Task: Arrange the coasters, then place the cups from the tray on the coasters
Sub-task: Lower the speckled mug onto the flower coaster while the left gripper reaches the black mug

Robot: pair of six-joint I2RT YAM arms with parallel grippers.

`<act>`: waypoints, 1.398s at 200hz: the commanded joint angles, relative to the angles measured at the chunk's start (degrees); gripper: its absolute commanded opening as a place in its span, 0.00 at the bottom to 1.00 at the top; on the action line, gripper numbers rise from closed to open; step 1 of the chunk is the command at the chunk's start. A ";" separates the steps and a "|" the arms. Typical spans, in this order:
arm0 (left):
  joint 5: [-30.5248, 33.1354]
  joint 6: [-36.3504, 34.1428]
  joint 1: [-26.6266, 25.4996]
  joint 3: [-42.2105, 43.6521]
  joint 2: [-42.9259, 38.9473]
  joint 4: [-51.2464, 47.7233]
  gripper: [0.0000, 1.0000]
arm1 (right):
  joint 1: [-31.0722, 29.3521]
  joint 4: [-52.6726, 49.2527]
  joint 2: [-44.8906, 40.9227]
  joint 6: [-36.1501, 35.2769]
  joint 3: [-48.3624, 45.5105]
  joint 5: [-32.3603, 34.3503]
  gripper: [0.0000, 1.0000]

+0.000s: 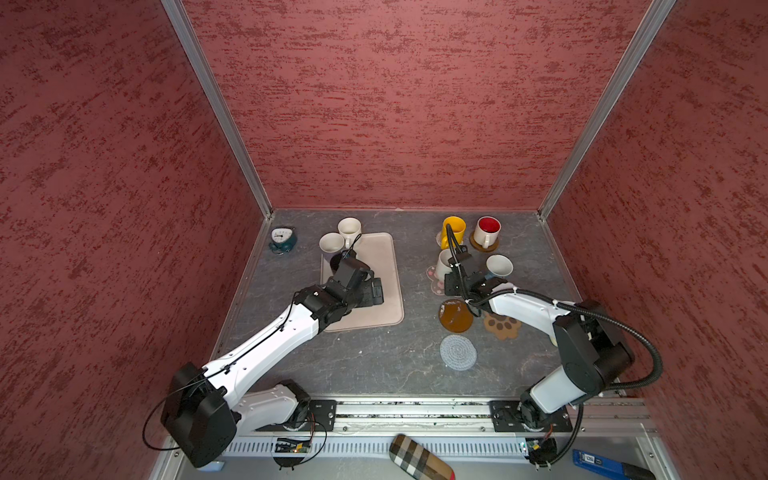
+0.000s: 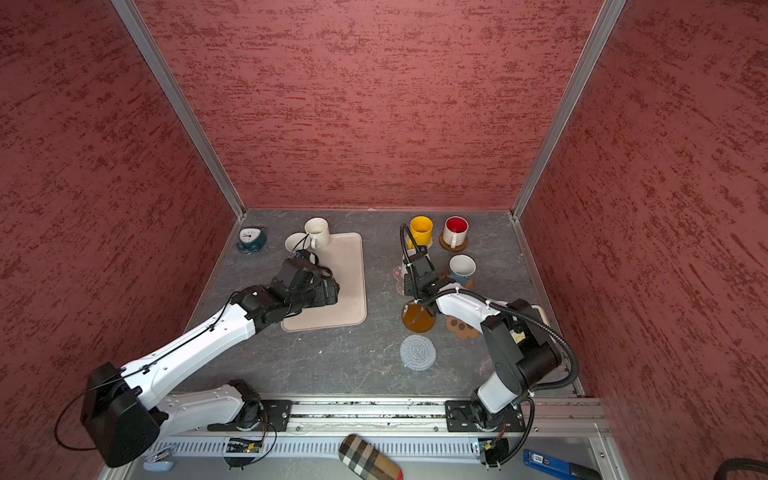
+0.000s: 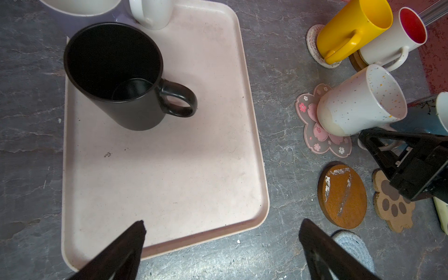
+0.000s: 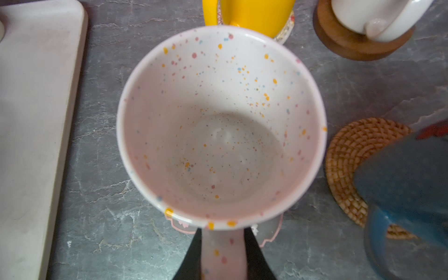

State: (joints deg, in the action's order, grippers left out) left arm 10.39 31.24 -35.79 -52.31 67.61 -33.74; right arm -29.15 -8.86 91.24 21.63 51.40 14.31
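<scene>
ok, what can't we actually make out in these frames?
blue mug: right wrist view, blurred and cut by the frame edge.
flower coaster: right wrist view, mostly under the speckled mug.
right gripper: right wrist view, fingers run off the frame edge; both top views, its own wrist covers it.
lavender mug: left wrist view, cut by the frame edge.

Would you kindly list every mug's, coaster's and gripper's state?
Yellow mug: on cream coaster.
Red-lined mug: on wooden coaster.
Speckled mug: on flower coaster.
Blue mug: on rattan coaster.
Black mug: upright on tray.
White mug: upright on tray.
Lavender mug: upright beside white mug.
Brown disc: bare.
Paw-print coaster: bare.
Crochet coaster: bare.
Left gripper: open.
Right gripper: shut on speckled mug.
</scene>
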 commanded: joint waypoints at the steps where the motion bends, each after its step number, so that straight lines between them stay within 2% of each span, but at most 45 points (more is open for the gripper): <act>1: 0.42 -0.40 -0.07 -0.15 0.50 0.88 1.00 | 0.17 7.56 -0.89 -0.27 0.03 0.20 0.00; 83: 0.41 -0.48 -0.08 -0.84 0.41 0.10 0.99 | 0.27 8.90 -0.38 -1.05 -1.80 2.39 0.00; 105: 0.54 -0.48 -0.10 -1.03 0.25 -0.01 1.00 | 0.23 9.23 -0.40 -1.28 -1.93 2.13 0.05; 118: 0.64 -0.51 -0.15 -1.19 0.15 -0.10 1.00 | 0.23 9.23 -0.47 -1.49 -1.71 2.17 0.10; 143: 0.68 -0.48 -0.18 -1.51 0.24 -0.63 1.00 | 0.25 8.99 -0.82 -1.68 -1.56 1.99 0.34; 168: 0.86 -0.33 -0.24 -2.00 0.39 -0.96 1.00 | 0.24 8.96 -1.31 -1.59 -1.91 1.79 0.46; 210: 1.80 1.59 -0.29 -3.82 2.57 -2.77 1.00 | 0.23 7.99 -3.56 -1.48 -2.01 1.81 0.62; 279: 2.41 3.65 -0.73 -6.44 7.49 -2.48 0.96 | 0.21 6.37 -7.66 -1.63 -3.74 1.27 0.77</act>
State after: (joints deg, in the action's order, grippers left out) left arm 11.94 33.89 -36.14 -57.01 74.15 -36.36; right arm -29.12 -3.20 84.86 19.94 48.95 14.48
